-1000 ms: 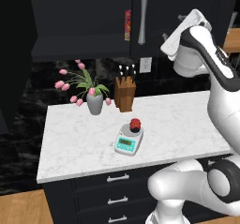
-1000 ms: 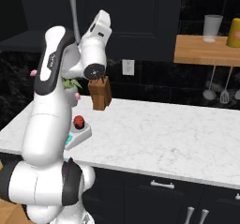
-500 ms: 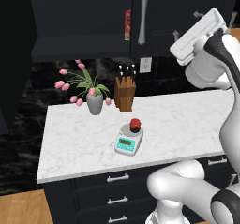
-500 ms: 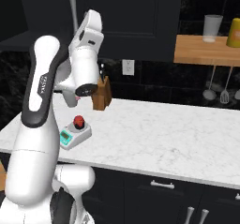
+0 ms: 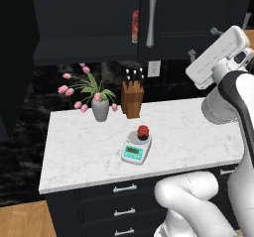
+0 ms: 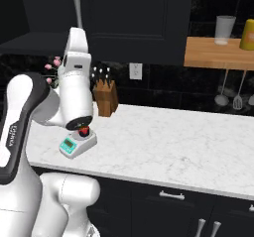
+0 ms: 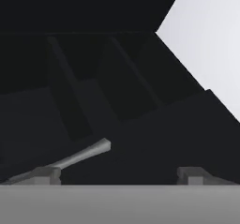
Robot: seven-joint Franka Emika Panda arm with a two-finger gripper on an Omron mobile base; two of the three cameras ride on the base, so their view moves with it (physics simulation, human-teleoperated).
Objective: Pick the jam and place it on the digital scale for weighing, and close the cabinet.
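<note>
Since a second ago I have been drawing my arm back and down, and my hand is still raised toward the black cabinet (image 5: 89, 18). The jam and the scale have not shifted in that time.

The jam (image 5: 143, 131) is sitting on the round plate of the digital scale (image 5: 136, 148), near the front middle of the white marble counter (image 5: 193, 132). In the right base view the jam (image 6: 85, 130) is peeking out just below my forearm, on the scale (image 6: 77, 142).

My gripper (image 7: 119, 174) is pointing at the dark panelled face of the cabinet (image 7: 93, 106). Its two tips are standing well apart at the bottom of the hand view, with nothing between them, so I am holding nothing and my fingers are spread wide. A slim silver bar (image 7: 79, 155) is slanting up from beside the left tip; whether it is touching that tip I cannot tell.

In the left base view a long silver handle (image 5: 152, 17) is standing upright on the cabinet front, and a strip of a colourful red box (image 5: 134, 26) is showing just to its left inside the open cabinet. Below, toward the far left of the counter, a vase of pink tulips (image 5: 94, 96) is standing beside a wooden knife block (image 5: 132, 97).
</note>
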